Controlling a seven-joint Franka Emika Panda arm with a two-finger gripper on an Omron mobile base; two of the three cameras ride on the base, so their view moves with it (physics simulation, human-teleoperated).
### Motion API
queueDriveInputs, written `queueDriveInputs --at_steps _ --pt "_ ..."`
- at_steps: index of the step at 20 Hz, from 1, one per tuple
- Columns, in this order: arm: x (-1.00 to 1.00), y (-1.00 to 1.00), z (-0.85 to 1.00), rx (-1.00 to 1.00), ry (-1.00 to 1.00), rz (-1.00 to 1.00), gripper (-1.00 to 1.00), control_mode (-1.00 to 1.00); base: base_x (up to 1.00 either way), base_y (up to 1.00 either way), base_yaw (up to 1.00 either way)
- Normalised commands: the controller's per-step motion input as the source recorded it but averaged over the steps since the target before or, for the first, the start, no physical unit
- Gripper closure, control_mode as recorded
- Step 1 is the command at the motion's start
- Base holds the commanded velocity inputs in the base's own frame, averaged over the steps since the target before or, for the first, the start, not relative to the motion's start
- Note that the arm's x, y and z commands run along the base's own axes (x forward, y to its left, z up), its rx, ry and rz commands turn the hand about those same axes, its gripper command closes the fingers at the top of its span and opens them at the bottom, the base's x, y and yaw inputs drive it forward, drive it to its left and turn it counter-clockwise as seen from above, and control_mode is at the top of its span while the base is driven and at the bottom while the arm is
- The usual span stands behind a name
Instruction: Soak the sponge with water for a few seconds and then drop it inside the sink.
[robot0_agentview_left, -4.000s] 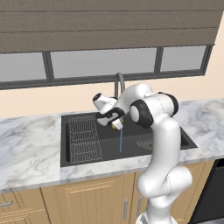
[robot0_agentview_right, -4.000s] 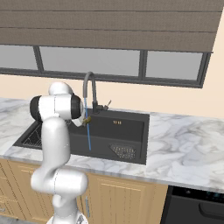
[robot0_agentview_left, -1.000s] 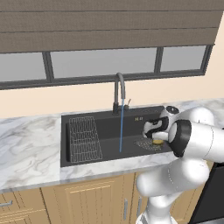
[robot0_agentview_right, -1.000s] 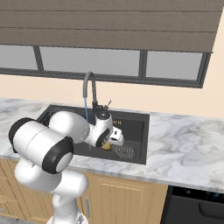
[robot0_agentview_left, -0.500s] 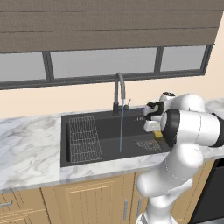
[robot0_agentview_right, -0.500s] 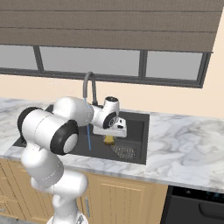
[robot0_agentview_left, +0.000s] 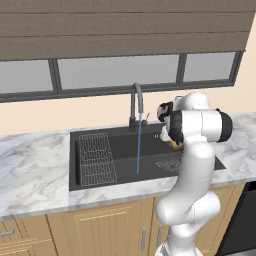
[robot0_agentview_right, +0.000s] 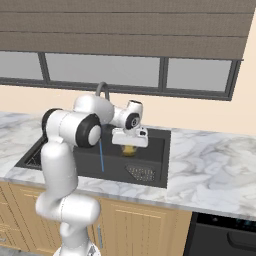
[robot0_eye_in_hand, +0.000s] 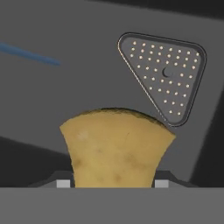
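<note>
My gripper is shut on the mustard-yellow sponge, holding it above the right half of the black sink. In the left base view the sponge peeks out under the gripper, to the right of the thin blue water stream and apart from it. The hand view looks down past the sponge, clamped between both fingertips, onto the sink floor. The water crosses the upper left there.
The dark gooseneck faucet stands behind the basin. A wire grid rack lies in the sink's left part and a triangular mesh strainer sits below the sponge. Marble counter surrounds the sink.
The hand has risen from low near the strainer to higher over the sink's right side, still gripping the sponge. The arm's elbow has swung upright.
</note>
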Motion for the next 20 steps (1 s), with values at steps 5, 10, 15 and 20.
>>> queueDriveInputs --at_steps 5,10,15,20 --pt "0.00 -0.40 -0.21 0.13 -0.01 0.04 1.00 -1.00 0.00 0.00 0.00" --pt "0.10 -0.25 -0.47 0.13 0.00 0.06 1.00 -1.00 0.00 0.00 0.00" --pt "0.26 -0.04 -0.52 0.09 -0.02 0.05 1.00 -1.00 0.00 0.00 0.00" --pt "0.18 0.00 -0.25 0.04 -0.10 0.06 1.00 -1.00 0.00 0.00 0.00"
